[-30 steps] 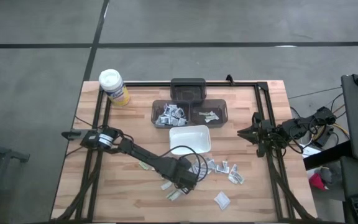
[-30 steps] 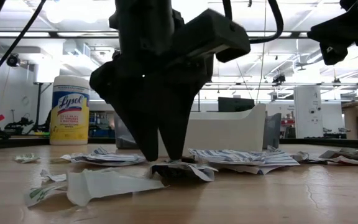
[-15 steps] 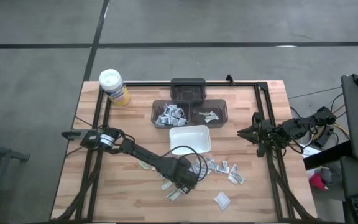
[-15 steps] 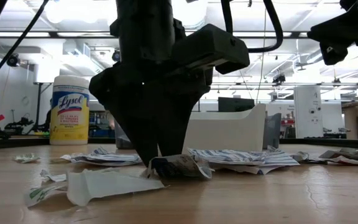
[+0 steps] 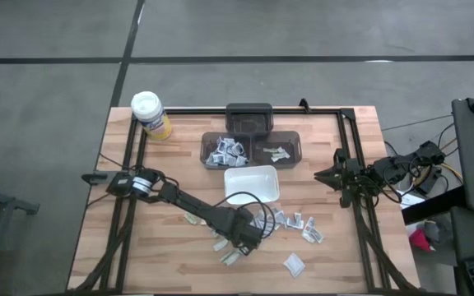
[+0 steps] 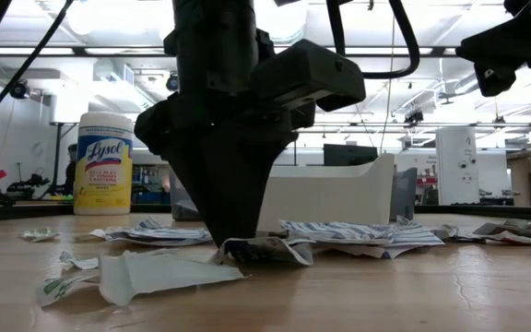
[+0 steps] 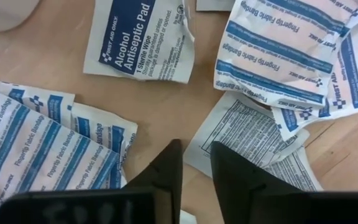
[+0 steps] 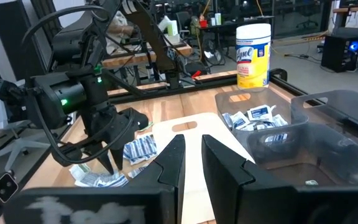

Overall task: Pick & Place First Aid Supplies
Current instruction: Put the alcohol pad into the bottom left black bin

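A grey floor (image 5: 48,99) crossed by dark seams surrounds the wooden table (image 5: 175,247), with bright ceiling lights (image 6: 100,18) overhead.

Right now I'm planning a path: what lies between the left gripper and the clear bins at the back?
In the high view, the white tray lies between the left gripper and the clear bins.

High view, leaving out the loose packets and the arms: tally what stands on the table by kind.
Yellow canister with white lid: 1
White rectangular tray: 1
Dark translucent bin compartments: 3
Total: 5
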Tool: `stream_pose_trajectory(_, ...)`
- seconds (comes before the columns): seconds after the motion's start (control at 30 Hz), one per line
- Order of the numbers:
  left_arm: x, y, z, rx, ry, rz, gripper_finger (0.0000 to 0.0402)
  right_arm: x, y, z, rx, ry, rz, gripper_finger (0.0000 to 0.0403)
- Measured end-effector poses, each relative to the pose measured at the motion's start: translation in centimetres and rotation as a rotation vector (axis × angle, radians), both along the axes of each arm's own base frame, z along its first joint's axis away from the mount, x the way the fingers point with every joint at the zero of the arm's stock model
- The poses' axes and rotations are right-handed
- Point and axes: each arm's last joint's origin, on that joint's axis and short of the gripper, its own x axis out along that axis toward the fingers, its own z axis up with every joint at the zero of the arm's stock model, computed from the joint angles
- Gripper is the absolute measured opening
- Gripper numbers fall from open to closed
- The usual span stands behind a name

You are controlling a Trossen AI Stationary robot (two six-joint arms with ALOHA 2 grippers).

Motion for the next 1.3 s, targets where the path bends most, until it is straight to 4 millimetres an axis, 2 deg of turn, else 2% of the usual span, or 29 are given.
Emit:
stream_pose_trajectory(0.57,0.1,0.0,0.0,0.027,-0.016,-0.008,0.0004,0.0,0.0,0.0,0.000,0.000,0.000,0.0052)
stream_pose_trajectory(0.83,0.1,0.1,0.4,0.052,-0.039,-0.022,0.0000,0.0,0.0,0.0,0.000,0.000,0.000,0.0052)
stream_pose_trajectory(1.17,-0.4,0.6,0.4,0.109,0.016,-0.048,0.0000,0.0,0.0,0.0,0.002,-0.002,0.000,0.0052)
stream_pose_trajectory(1.3,-0.1,0.3,1.2,0.103,-0.014,-0.072,0.0000,0.0,0.0,0.0,0.002,-0.002,0.000,0.0052)
